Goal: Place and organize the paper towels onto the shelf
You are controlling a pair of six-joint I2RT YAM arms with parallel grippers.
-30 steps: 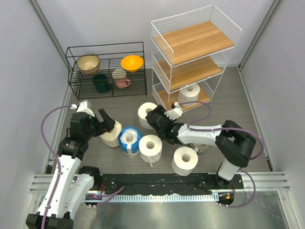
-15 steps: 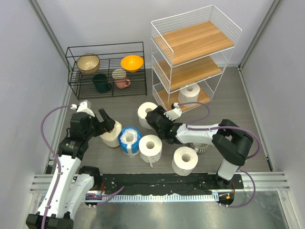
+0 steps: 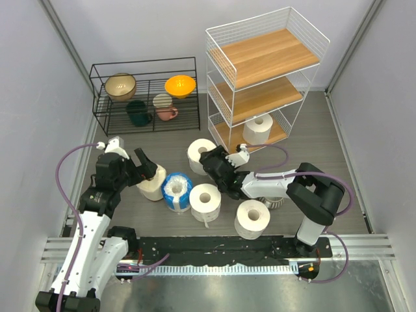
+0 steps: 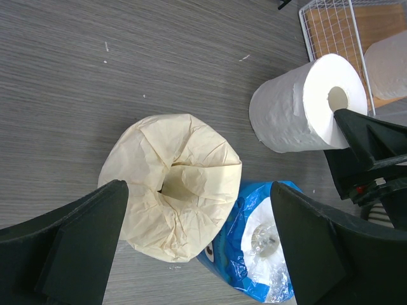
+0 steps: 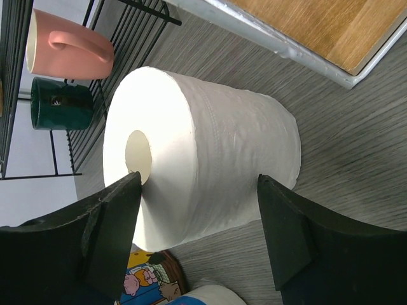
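Jaws on the right arm stand well apart. In the right wrist view an upright white roll [image 5: 203, 152] sits framed between the two black fingers [image 5: 95, 235], one by its core end and the other by the end that rests on the worktop [image 3: 312, 130]. From the left wrist view, one right fingertip [image 4: 356, 127] meets the rim of that roll's top face. I cannot tell whether the other finger touches it. That roll stands on the worktop just near and left of the shelf [image 3: 266, 55], in front of the black wire rack [image 3: 148, 97] with its pink mug [image 5: 67, 54] and dark green mug [image 5: 60, 103].

On my left arm the jaws are spread wide and hold nothing. They hang over the cream-beige roll [image 4: 172, 197], with a finger [image 4: 70, 248] to either side and both clear of the paper. That roll stands on end at the left of the worktop, and the blue-and-white wrapped roll [image 4: 254, 241] presses against its right side.

Right of the wrapped one, and touching it, stands another white roll [image 3: 205, 200]. A further white roll [image 3: 252, 218] stands nearer and to the right, close to the arms' base rail. One white roll [image 3: 259, 128] is on the shelf, upright on the lowest board toward its right end.
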